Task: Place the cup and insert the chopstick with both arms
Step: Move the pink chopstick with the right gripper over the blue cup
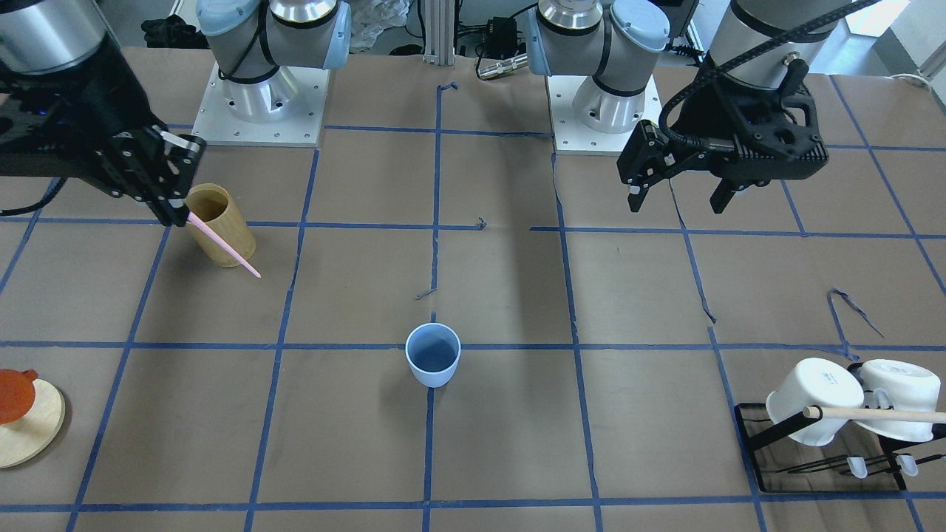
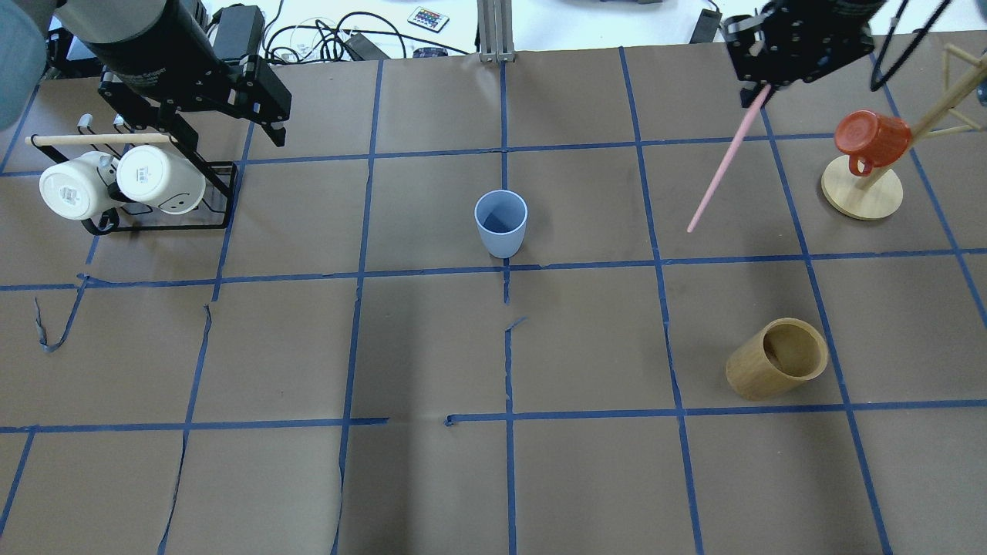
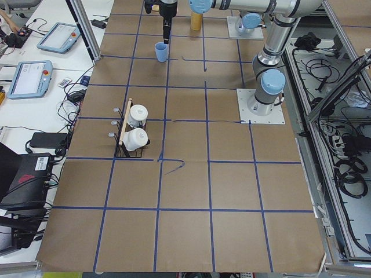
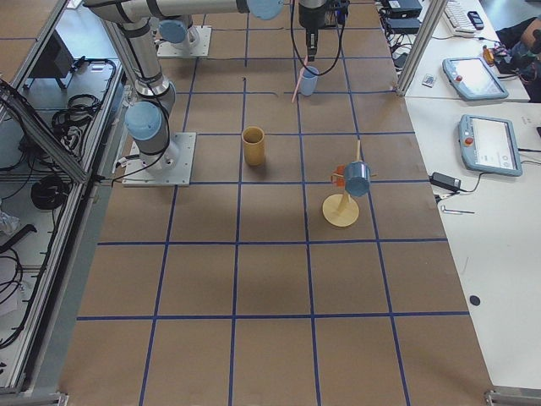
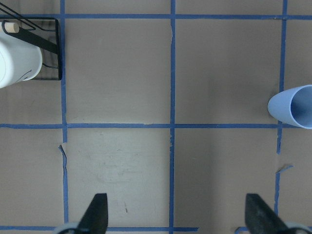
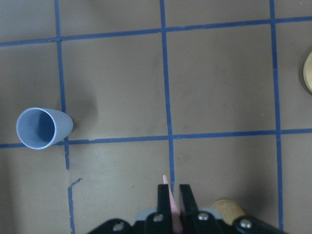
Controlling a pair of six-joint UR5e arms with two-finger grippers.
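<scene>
Over on the right side, your right gripper (image 2: 759,86) is pinching the pink chopstick (image 2: 721,166) by its top end, clamped tight on it. The stick is hanging slanted, free tip pointing down and toward mid-table. Here's the bit everything is riding on: the blue cup (image 2: 501,223) is standing upright on the centre line, mouth up. It's sitting well apart from that tip, off toward the robot's left of it. So I'm guessing you're needing to swing the tip sideways over the rim before lowering. Meanwhile your left gripper (image 5: 178,214) is hovering spread wide and empty near the rack (image 2: 232,193), with the cup lying off to its right.
</scene>
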